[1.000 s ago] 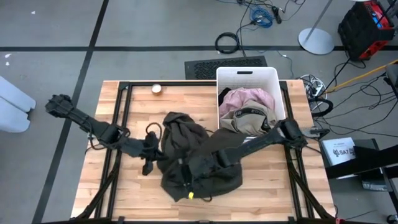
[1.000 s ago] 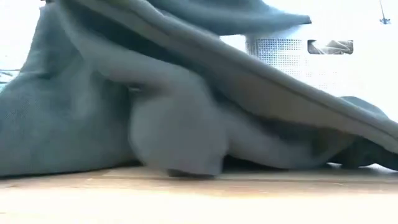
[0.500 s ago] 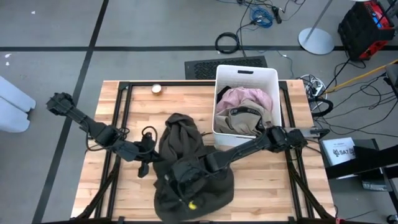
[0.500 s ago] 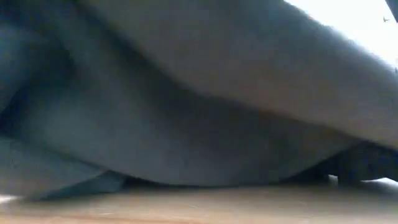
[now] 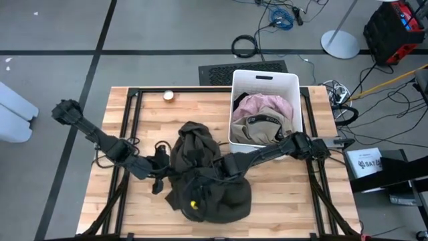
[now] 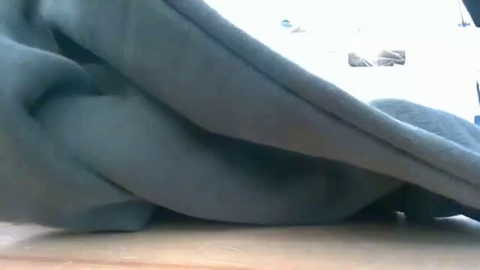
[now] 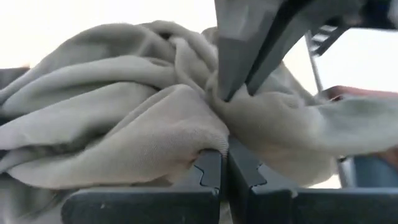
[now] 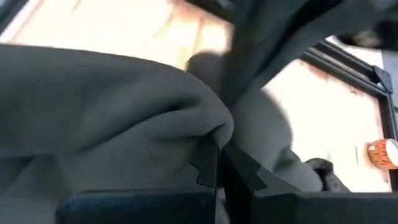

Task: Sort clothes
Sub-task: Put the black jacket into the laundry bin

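Observation:
A large dark olive garment (image 5: 200, 157) lies bunched in a heap on the middle of the wooden table, toward its near edge. It fills the low view (image 6: 187, 135). My left gripper (image 5: 164, 183) is at the heap's left edge, shut on the cloth. My right gripper (image 5: 196, 195) reaches across the heap from the right and is shut on it too. It also shows in the left wrist view (image 7: 231, 74). The white bin (image 5: 294, 87) at the far right holds pale pink (image 5: 264, 106), beige (image 5: 257, 127) and black (image 5: 244, 98) garments. My left gripper pinches a bunched fold of the olive garment (image 7: 186, 134) between its two fingers; several layers seem gathered there. The cloth rests on the table. My right gripper pinches a rounded fold of the same garment (image 8: 199, 121) between its two fingers. The cloth drapes over the fingers.
A small orange and white cup (image 5: 168, 95) stands near the table's far edge and also shows in the right wrist view (image 8: 380, 152). Black frame rails (image 5: 130, 127) run along the table's sides. Bare wood lies to the near right (image 5: 294, 201).
My right gripper has gone a little toward the table's far edge, still holding the olive garment. The part spread to the right has been drawn in, and the garment is now heaped near the front. My left gripper has moved a little toward the near edge.

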Tool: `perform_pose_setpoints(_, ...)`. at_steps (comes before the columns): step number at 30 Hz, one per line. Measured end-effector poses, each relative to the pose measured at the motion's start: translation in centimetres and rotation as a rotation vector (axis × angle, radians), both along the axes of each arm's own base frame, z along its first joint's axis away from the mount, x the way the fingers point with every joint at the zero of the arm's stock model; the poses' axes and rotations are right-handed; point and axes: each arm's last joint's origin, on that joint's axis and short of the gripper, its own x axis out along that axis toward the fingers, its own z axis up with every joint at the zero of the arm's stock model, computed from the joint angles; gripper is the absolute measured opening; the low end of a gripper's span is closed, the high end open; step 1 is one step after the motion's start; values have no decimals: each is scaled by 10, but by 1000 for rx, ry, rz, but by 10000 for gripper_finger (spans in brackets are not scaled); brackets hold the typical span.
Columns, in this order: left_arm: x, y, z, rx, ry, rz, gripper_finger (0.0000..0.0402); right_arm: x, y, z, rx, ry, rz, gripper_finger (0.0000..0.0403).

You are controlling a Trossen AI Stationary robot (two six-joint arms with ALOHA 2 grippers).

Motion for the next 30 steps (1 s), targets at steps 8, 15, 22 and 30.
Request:
perform_pose_setpoints(8, 18, -15, -48, 105, 139, 49, 5, 2, -16, -56, -13, 91, -51, 0)
perform_pose_setpoints(15, 22, -22, -59, 119, 172, 44, 5, 0, -23, -94, 9, 103, -105, 22)
perform_pose_setpoints(22, 24, -24, -61, 98, 167, 58, 5, 6, -19, -80, 9, 47, -67, 112)
perform_pose_setpoints(30, 26, -26, -52, 88, 139, 45, 5, 10, -15, -63, 1, -1, -27, 252)
